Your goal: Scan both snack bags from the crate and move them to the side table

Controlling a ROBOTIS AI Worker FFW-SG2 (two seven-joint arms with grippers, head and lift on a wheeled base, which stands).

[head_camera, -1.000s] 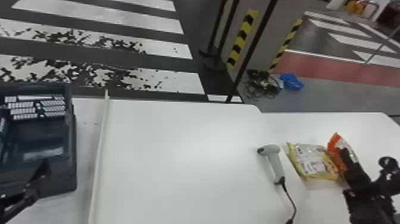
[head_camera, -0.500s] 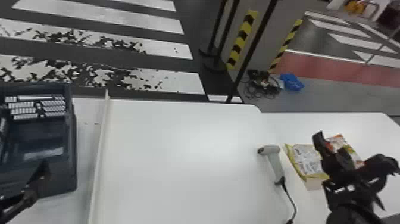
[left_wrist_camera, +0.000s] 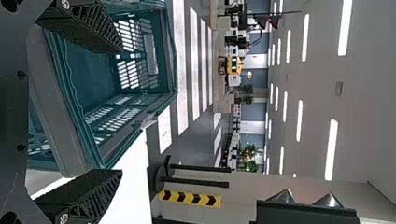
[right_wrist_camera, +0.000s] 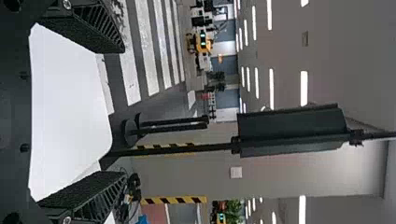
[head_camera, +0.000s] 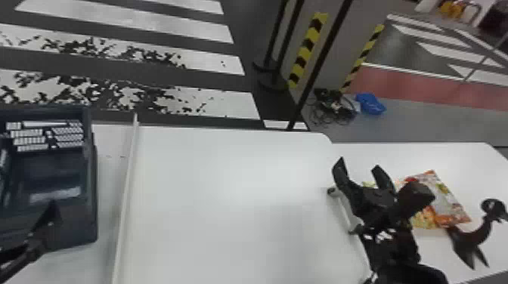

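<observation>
Head view and right wrist view agree on the right gripper [head_camera: 358, 169]: its black fingers stand well apart, released, with nothing between them. The left gripper [head_camera: 32, 230] is at the dark blue-green plastic crate [head_camera: 93, 189] with slotted walls; in the left wrist view its ribbed black fingers are spread wide, unclenched.

Just beside the right gripper, and partly hidden by it, lies a grey handheld scanner [head_camera: 344, 209], near the right edge of the smooth white table [head_camera: 226, 211]. On the robot's right of that gripper, the orange-and-white printed snack bag [head_camera: 448, 198] rests flat on the white side table [head_camera: 461, 160]. A yellow snack bag [head_camera: 368, 184] seems to lie partly under it, though the arm covers much of that spot.
</observation>
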